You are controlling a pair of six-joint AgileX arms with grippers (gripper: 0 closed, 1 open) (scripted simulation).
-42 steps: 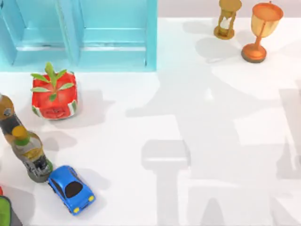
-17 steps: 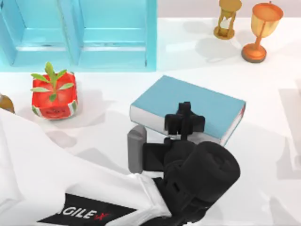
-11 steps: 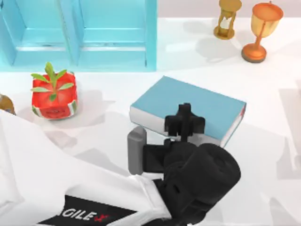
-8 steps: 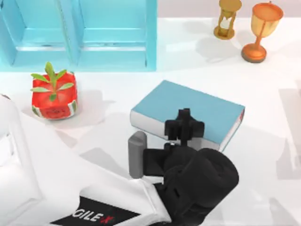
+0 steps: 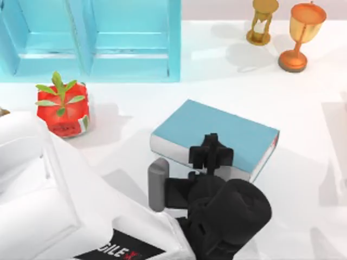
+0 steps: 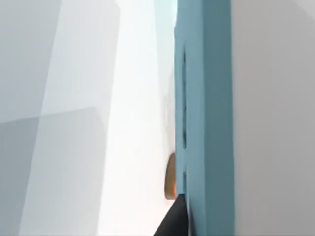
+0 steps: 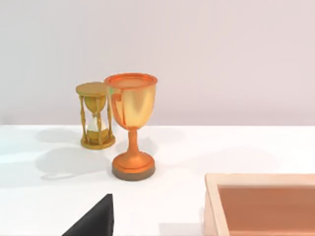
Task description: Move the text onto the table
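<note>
the left gripper [image 5: 212, 154] grasps the text [image 5: 217, 135] by its near long edge, low over the surface [image 5: 303, 119] at mid-table; it should lower the book flat before letting go.

Open white table [image 5: 303, 179] right of the text [image 5: 214, 132], out to the right edge and down to the near right corner. Blocked along the far edge at left by the turquoise cabinet [image 5: 92, 38]; far right corner taken by an hourglass [image 5: 262, 21] and a goblet [image 5: 302, 35]. Narrow strip between cabinet and text. Strawberry pot [image 5: 62, 105] toward the left edge. Left arm [image 5: 70, 206] over the near left corner.
</note>
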